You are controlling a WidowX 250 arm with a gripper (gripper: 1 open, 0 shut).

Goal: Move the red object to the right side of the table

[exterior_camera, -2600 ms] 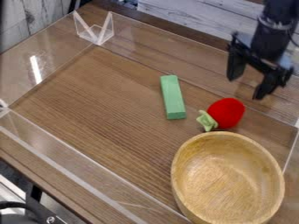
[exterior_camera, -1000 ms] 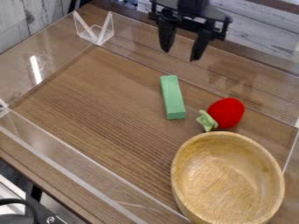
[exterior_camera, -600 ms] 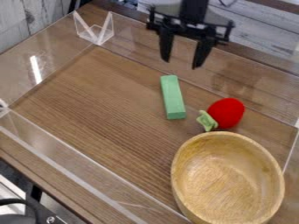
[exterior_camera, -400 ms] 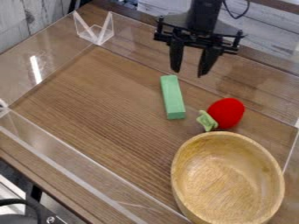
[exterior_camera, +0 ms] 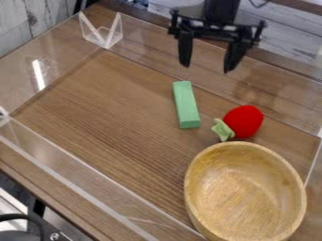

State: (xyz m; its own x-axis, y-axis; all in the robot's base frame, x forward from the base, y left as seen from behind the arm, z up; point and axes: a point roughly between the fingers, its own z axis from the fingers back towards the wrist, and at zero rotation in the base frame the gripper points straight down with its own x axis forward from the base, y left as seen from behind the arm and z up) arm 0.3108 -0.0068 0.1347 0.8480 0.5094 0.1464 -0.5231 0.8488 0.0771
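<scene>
The red object, a small toy strawberry with a green leafy cap, lies on the brown wood-grain table just beyond the wooden bowl. My gripper hangs above the far part of the table, pointing down. Its two dark fingers are spread wide apart with nothing between them. It is up and to the left of the strawberry, clear of it, and beyond the far end of the green block.
A round wooden bowl fills the near right corner, its rim next to the strawberry. The long green block lies left of the strawberry. Low clear acrylic walls border the table. A small clear stand sits at the far left.
The gripper moved well to the left and rolled about its own axis. Its fingers narrowed, then spread wide apart. The strawberry, block and bowl stayed put.
</scene>
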